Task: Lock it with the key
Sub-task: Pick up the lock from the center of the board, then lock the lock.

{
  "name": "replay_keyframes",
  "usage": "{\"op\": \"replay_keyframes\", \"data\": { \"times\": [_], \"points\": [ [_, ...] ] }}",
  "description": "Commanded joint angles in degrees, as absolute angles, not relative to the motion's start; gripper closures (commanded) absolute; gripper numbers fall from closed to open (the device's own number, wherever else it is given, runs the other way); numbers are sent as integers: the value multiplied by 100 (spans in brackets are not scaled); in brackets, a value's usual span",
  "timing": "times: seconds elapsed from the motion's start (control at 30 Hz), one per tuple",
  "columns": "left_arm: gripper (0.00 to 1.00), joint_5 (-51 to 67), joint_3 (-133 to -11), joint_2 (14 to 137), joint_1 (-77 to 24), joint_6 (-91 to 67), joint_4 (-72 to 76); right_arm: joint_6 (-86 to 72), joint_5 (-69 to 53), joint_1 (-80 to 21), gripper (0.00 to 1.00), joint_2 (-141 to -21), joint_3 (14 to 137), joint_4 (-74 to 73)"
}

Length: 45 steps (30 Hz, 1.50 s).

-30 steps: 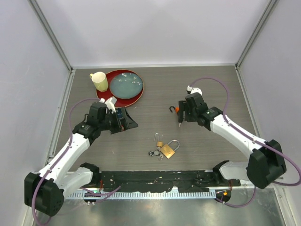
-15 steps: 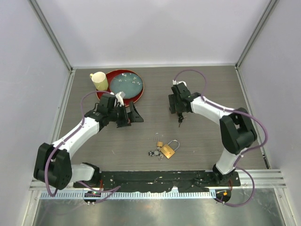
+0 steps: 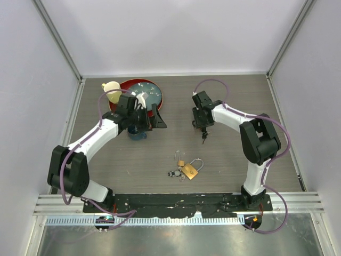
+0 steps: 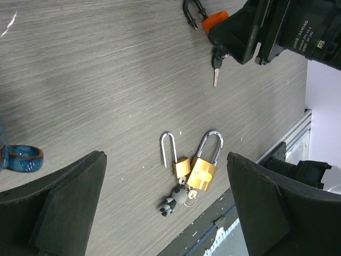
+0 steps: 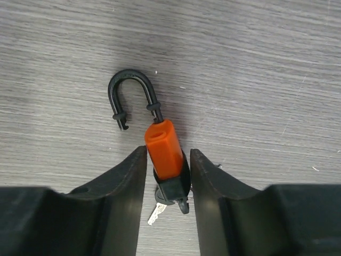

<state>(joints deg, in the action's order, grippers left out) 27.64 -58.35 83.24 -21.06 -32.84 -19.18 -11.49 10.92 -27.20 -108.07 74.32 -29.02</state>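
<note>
Right gripper (image 5: 168, 160) closing on my one orange padlock (image 5: 161, 140), right of centre on the table (image 4: 106, 80).
Three padlocks in all: the orange one, its black shackle (image 5: 128, 85) open and one key (image 5: 154, 213) in its base, plus two brass padlocks (image 4: 201, 172) side by side near my bases, touching a small key bunch (image 4: 176, 200). My right arm reaches in low, fingers flanking the lock body. My left gripper (image 3: 152, 122) hovers spread wide beside the red tray (image 3: 159, 97).

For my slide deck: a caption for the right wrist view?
Right gripper straddles an orange plastic padlock, its black shackle open, silver key at its base, on grey table.
</note>
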Motion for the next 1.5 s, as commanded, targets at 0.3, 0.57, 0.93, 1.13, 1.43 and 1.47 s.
{"op": "replay_keyframes", "data": {
  "times": [0.3, 0.57, 0.93, 1.13, 1.43, 1.47],
  "points": [
    [0, 2620, -6118, 8254, -2109, -2997, -1706, -1143, 792, -2725, 99, -10600, 7514, -2900],
    [0, 2153, -5468, 7006, -2092, -3137, -820, -1581, -420, -2707, 99, -9502, 7489, -2357],
    [0, 3013, -4553, 5695, -2066, -3884, 1421, -4058, -3013, -2461, 99, -7498, 5214, 1991],
    [1, 3883, -4500, 6142, -2065, -4831, 2914, -6220, -3744, -2452, 99, -7514, 4221, 5155],
    [9, 4720, -4737, 7189, -2259, -5397, 3709, -6733, -3701, -2452, 99, -7445, 4104, 5846],
    [10, 4702, -4746, 7216, -2311, -5362, 3700, -6611, -3665, -2443, 99, -7383, 4113, 5601]
  ]
}}
